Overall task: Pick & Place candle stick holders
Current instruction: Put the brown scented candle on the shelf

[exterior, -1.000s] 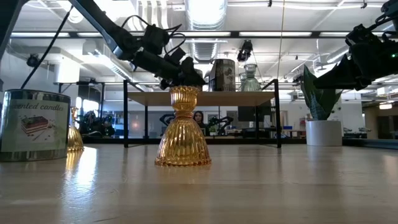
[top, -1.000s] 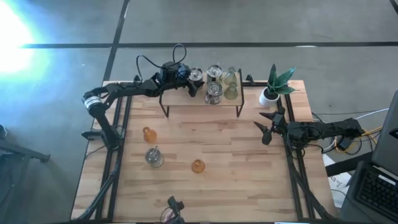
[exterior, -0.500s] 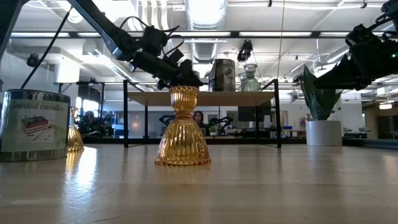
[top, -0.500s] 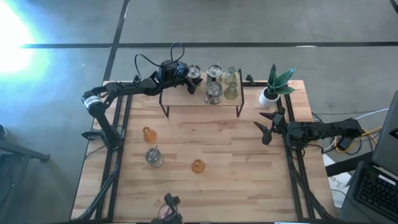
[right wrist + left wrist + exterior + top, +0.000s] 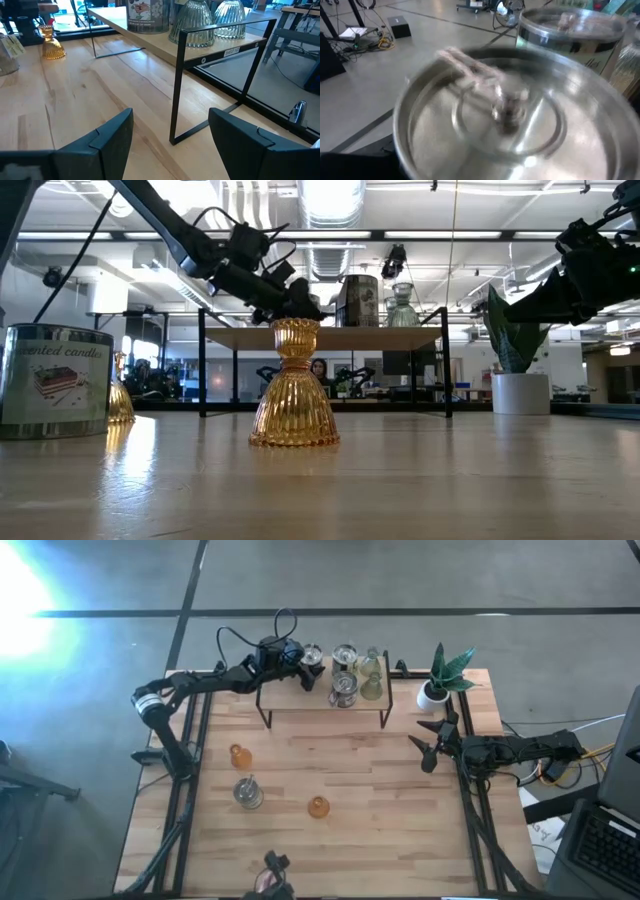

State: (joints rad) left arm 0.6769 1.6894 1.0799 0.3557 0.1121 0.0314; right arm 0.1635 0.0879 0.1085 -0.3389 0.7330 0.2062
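Observation:
My left gripper (image 5: 300, 668) reaches over the left end of the black-legged wooden shelf (image 5: 300, 705) at the table's far side. It is open at a silvery holder (image 5: 313, 659), which fills the left wrist view (image 5: 505, 110). Two silvery pieces (image 5: 344, 658) (image 5: 343, 690) and two pale green holders (image 5: 372, 662) (image 5: 372, 688) stand on the shelf. Two orange holders (image 5: 240, 755) (image 5: 317, 807) and a silvery candle tin (image 5: 247, 793) stand on the table. My right gripper (image 5: 430, 747) is open and empty, level, near the right edge. My left gripper comes at the silvery holder slanting from the table's left side, at the holder's left side (image 5: 306, 664). The fingers do not show in the wrist view, so the part they are at cannot be told. The holder's open top (image 5: 485, 75) faces the wrist camera.
A green plant in a white pot (image 5: 438, 688) stands at the far right, beside the shelf. The shelf's thin black leg (image 5: 175, 85) stands in front of my right gripper. Mostly bare wood lies between the shelf and the near edge.
My left gripper has gone a little toward the table's far edge and left, and the silvery holder has gone with it. My right arm has kept still.

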